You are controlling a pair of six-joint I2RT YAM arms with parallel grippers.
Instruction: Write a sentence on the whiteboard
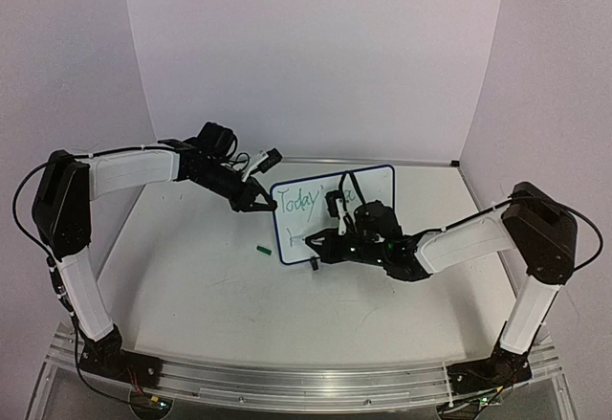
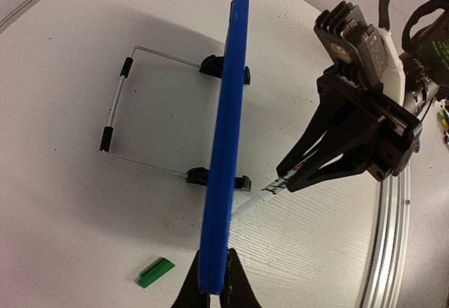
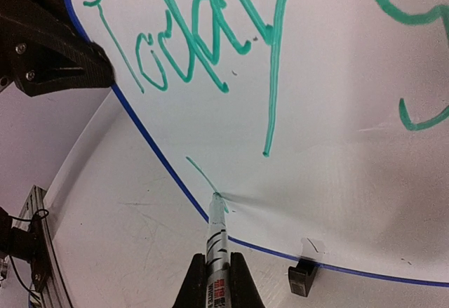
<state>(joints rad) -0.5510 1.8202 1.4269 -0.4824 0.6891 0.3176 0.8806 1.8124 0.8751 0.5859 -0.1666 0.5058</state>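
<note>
Right gripper [image 3: 217, 280] is clamped on the marker [image 3: 216, 227], tip touching the whiteboard [image 3: 337, 168] just under the sentence [image 3: 193, 55] ("Today" is readable). Left gripper [image 2: 212, 292] pinches the board's blue edge, board upright on the table [image 1: 191, 286].

green sentence [image 1: 304, 200], blue-edged white whiteboard [image 1: 378, 186]

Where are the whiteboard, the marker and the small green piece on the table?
whiteboard [image 1: 375, 188]: top view, bare upper right of its face.
marker [image 3: 217, 227]: right wrist view, its barrel below the tip.
green piece [image 2: 155, 272]: left wrist view, its middle.
</note>
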